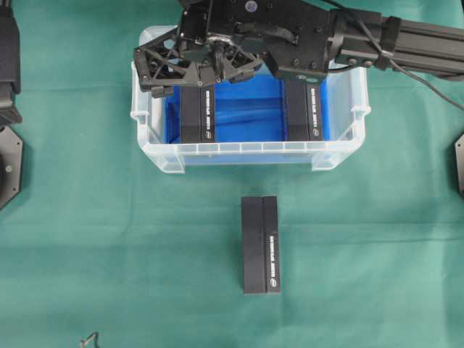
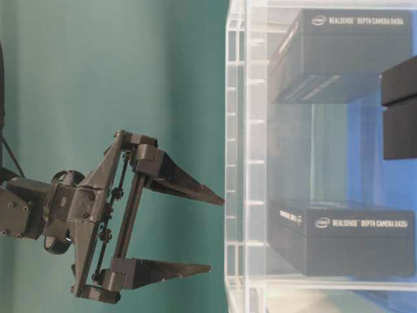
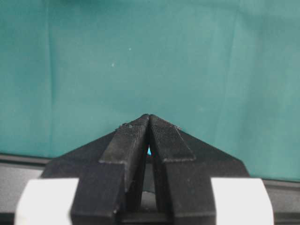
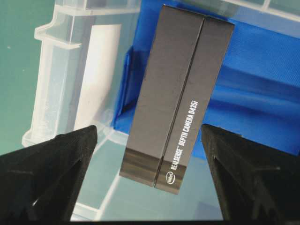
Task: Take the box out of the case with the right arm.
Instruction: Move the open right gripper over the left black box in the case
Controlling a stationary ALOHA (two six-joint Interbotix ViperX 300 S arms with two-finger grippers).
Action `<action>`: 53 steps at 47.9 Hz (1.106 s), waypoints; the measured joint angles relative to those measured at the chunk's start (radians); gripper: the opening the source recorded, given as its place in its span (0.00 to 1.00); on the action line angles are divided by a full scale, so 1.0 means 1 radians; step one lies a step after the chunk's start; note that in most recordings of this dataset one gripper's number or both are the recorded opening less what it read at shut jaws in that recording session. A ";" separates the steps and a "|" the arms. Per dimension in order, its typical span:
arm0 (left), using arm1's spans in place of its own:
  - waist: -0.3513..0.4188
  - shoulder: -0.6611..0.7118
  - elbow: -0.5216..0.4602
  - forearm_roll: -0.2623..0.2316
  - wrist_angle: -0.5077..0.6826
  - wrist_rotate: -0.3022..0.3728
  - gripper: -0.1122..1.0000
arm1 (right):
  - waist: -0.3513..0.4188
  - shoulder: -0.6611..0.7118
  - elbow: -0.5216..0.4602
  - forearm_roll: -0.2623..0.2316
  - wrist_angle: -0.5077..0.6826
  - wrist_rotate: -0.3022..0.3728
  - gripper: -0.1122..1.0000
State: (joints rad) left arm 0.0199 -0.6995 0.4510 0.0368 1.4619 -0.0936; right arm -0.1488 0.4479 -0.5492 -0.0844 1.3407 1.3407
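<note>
**Right arm poised over the left-hand box, fingers spread for the grasp**

The right arm (image 1: 362, 40) reaches across the case (image 1: 341, 156), and its gripper (image 1: 196, 61) hangs above the case's left end with the fingers (image 4: 51, 173) spread wide and nothing between them. In the right wrist view a black box (image 4: 180, 93) lies directly between the two fingers, its long axis running away from them, resting on the blue lining (image 4: 262, 84) close to the clear wall. A second box (image 1: 303, 109) lies in the case well off to the other side of the fingers, and a third box (image 1: 261, 243) already sits on the green worktop (image 1: 109, 254) outside the case.

The step in hand appears to be the descent onto the left box. To do it well, the arm should probably drop straight down so that one finger passes on each long side of the box, keeping the outer finger clear of the case wall, which stands just beside it. The fingers should close only once they are low enough to bear on the box's side faces rather than its top edges; then a vertical lift would clear the rim before any sideways travel.

The left gripper (image 3: 149, 140) rests well apart over bare cloth, its fingers pressed together and empty.
</note>
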 measured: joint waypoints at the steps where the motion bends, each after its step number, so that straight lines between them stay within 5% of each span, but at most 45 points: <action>1: 0.000 0.000 0.002 0.000 0.000 0.000 0.10 | 0.000 0.000 0.000 0.000 0.000 0.000 0.94; 53: 0.000 0.002 0.002 0.000 -0.002 0.000 0.10 | 0.000 0.023 0.000 0.000 0.000 0.002 0.94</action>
State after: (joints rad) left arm 0.0199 -0.6980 0.4525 0.0368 1.4603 -0.0936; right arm -0.1488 0.4709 -0.5492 -0.0844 1.3407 1.3422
